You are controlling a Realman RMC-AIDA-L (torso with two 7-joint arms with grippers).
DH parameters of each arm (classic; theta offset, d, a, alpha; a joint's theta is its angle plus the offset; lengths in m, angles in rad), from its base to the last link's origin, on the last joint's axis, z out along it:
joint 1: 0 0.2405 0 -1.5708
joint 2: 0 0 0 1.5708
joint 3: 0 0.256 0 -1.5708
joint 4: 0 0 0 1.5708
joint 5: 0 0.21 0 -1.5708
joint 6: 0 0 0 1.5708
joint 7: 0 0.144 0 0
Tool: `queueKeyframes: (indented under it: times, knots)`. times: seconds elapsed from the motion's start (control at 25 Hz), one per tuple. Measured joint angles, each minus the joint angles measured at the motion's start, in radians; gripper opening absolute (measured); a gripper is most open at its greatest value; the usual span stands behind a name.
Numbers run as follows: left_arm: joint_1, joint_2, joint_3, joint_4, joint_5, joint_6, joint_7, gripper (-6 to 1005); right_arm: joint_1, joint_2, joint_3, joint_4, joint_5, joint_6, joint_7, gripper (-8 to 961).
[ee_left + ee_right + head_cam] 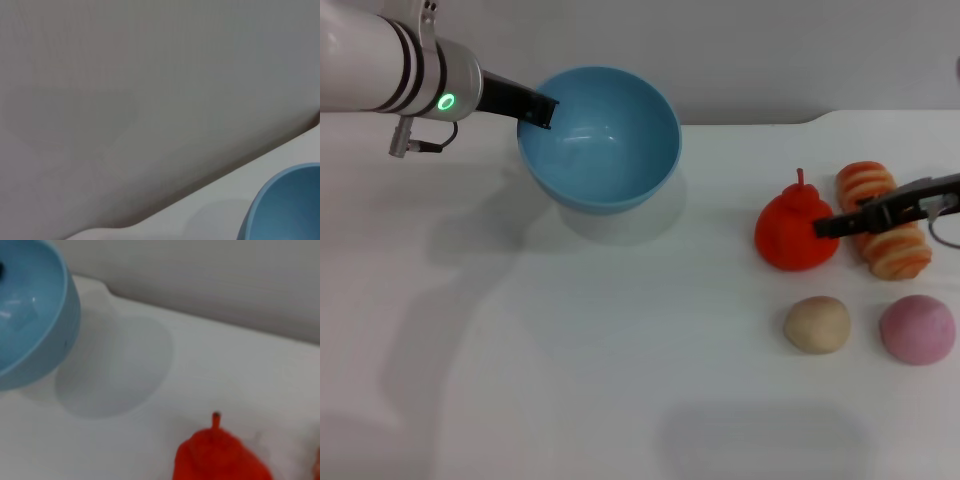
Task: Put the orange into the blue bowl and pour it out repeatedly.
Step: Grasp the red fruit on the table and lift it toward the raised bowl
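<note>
The blue bowl (600, 140) is empty and held tilted above the table at the back left, its shadow on the table below it. My left gripper (538, 110) is shut on its left rim. The bowl's edge shows in the left wrist view (285, 205) and the bowl also shows in the right wrist view (30, 315). The orange (794, 230) stands upright on the table at the right, stem up; it also shows in the right wrist view (220, 457). My right gripper (825, 228) reaches in from the right and is at the orange's right side.
A ridged orange-cream bread loaf (882, 232) lies just right of the orange, under my right arm. A beige ball (816, 324) and a pink ball (917, 329) lie in front of them. A wall runs behind the white table (570, 380).
</note>
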Motion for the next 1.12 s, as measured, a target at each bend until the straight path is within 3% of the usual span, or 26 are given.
queueKeyframes:
  times: [0.24,0.52,0.76,1.12]
  knots:
    - [0.008,0.000,0.002,-0.002,0.000,-0.015,0.000,-2,-0.004,0.004,-0.067,0.122,0.102,0.126,-0.071,805]
    - [0.010,0.000,0.002,-0.002,-0.001,-0.017,0.004,-2,0.013,0.002,-0.133,0.193,0.118,0.182,-0.069,796]
    - [0.011,0.000,0.003,-0.001,-0.001,-0.018,0.006,-1,0.002,0.003,-0.230,0.171,0.115,0.205,-0.072,789]
    - [0.020,0.000,0.003,-0.002,-0.001,-0.021,0.007,-2,-0.012,0.003,-0.230,0.156,0.127,0.238,-0.072,426]
